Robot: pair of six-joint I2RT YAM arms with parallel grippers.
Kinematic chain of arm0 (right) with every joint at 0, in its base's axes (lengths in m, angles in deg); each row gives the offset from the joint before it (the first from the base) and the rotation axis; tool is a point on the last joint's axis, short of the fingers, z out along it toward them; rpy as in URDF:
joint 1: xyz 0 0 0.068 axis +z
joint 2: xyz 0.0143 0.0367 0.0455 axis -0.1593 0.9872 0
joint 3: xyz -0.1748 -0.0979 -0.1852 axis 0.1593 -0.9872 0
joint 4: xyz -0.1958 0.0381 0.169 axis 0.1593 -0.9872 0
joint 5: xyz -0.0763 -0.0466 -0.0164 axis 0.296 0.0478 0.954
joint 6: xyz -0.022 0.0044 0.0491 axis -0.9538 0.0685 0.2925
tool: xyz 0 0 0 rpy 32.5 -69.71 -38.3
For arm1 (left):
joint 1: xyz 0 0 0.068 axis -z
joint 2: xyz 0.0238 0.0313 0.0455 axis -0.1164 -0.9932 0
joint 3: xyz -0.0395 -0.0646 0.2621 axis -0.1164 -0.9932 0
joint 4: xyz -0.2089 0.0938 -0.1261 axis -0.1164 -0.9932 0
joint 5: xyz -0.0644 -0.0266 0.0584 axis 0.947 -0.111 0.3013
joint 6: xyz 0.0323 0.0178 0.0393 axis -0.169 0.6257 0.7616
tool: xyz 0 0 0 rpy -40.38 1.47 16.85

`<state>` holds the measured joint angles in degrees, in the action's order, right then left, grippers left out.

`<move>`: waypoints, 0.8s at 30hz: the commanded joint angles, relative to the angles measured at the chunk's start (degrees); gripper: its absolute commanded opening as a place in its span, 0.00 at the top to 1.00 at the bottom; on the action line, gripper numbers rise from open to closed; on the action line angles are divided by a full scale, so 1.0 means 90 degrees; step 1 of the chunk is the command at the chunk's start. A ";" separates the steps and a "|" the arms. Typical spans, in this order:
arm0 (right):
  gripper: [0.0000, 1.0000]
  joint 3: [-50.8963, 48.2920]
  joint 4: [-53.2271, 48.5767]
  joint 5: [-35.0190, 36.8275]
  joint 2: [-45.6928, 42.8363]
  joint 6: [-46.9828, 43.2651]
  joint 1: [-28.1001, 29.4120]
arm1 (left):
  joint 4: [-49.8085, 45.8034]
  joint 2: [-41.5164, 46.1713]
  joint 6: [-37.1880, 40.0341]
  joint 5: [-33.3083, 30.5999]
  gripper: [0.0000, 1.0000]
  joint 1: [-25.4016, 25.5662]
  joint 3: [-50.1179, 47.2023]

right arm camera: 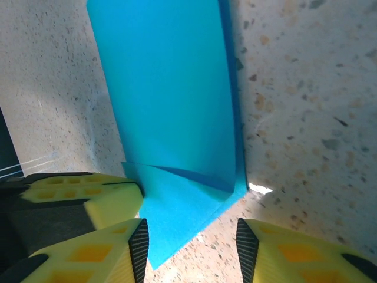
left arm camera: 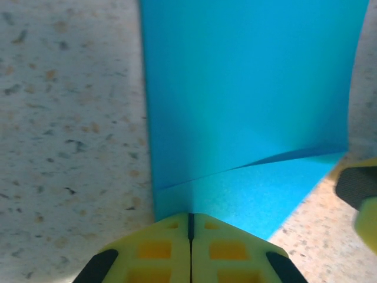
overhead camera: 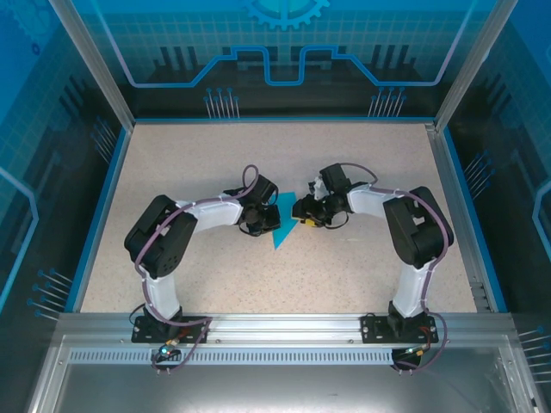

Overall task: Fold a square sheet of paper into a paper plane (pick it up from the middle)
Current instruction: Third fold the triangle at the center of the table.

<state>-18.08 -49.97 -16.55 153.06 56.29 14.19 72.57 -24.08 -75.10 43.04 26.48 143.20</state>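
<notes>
Yellow-fingered L gripper (left arm camera: pixel 189 218) sits pressed closed w/ tips on near edge of part-folded turquoise-blue paper sheet (left arm camera: pixel 247 88) mid-table btwn the two, R gripper (right arm camera: pixel 191 236) jaws partway apart astride its pointed corner; top cam adds free speckled beige tabletop (overhead camera: pixel 362 267) all round, wrist cams the raised crease (left arm camera: pixel 253 162).

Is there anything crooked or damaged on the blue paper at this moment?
No tear is visible. The folded flap of the paper is not flat: near the right gripper its edge lifts, with a dark shadow under it.
</notes>
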 commanded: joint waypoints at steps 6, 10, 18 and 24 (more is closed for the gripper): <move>0.56 0.0365 -0.0369 -0.0092 0.0258 -0.0029 0.0159 | -0.0423 -0.0221 -0.0125 -0.0286 0.94 0.0021 0.0200; 0.57 0.0480 -0.0469 -0.0060 0.0373 -0.0036 0.0205 | -0.0434 -0.0221 -0.0113 -0.0281 0.94 0.0024 0.0199; 0.60 0.0643 -0.0620 0.0035 0.0476 0.0051 0.0257 | -0.0453 -0.0210 -0.0131 -0.0252 0.94 0.0012 0.0199; 0.58 0.0343 -0.0612 0.0538 0.0156 0.0274 0.0174 | -0.0460 -0.0211 -0.0147 -0.0253 0.94 0.0015 0.0180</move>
<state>-13.93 -53.89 -14.28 156.43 57.38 15.61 71.39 -24.65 -75.15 42.36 26.48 144.36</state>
